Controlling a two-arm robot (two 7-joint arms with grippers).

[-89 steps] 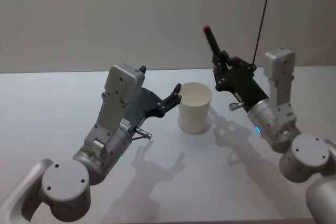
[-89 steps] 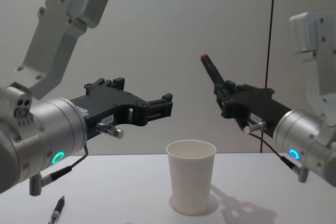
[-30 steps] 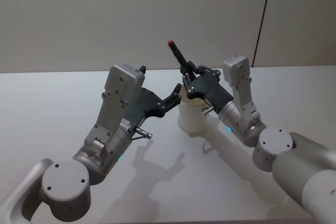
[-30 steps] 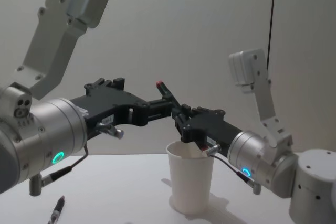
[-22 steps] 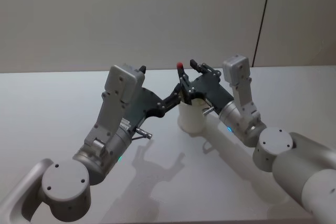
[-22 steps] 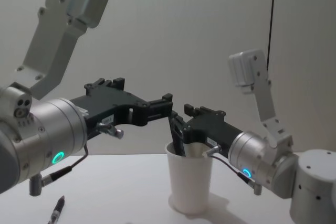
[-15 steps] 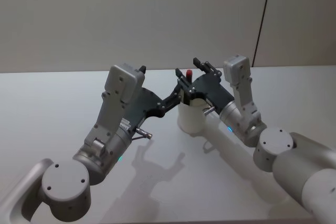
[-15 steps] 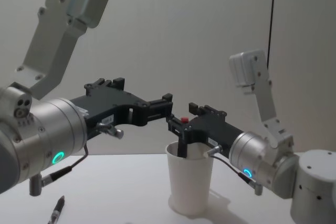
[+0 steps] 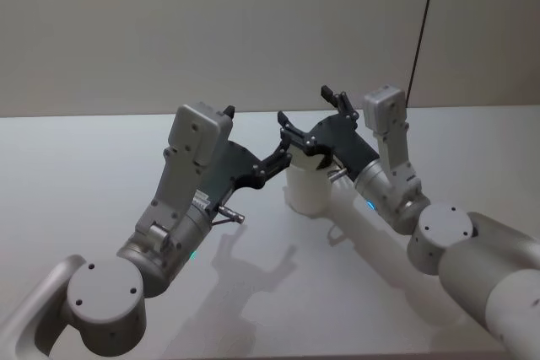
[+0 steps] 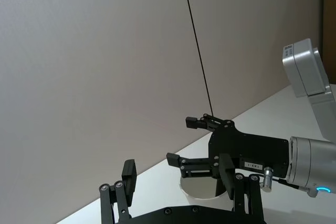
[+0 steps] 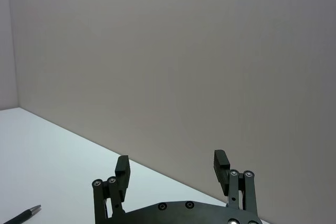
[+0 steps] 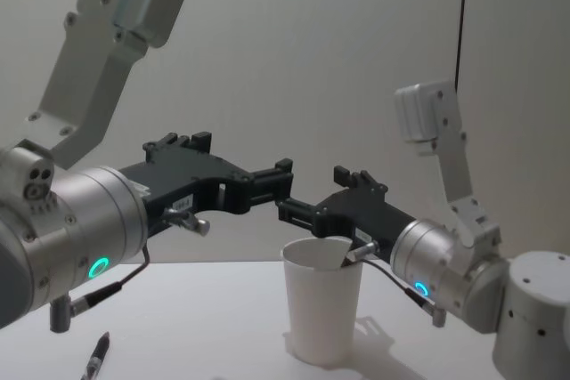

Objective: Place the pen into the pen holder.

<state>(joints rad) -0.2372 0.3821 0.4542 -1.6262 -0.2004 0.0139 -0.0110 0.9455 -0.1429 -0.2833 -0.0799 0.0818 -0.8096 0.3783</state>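
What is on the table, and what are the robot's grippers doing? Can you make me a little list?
Cup: plain white paper cup, upright on the white table
Right gripper: open, empty, just above the cup's rim
Left gripper: open, empty, raised beside the cup, higher than its rim
Pen: dark pen lying on the table on the robot's left

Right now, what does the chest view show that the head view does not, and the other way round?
The chest view adds a pen lying on the table, on the robot's left side. The head view adds the arms' shadows on the table, nearer the robot than the pen holder. Both share the white pen holder, the left gripper open to its left and higher than its rim, and the right gripper open just above its mouth.
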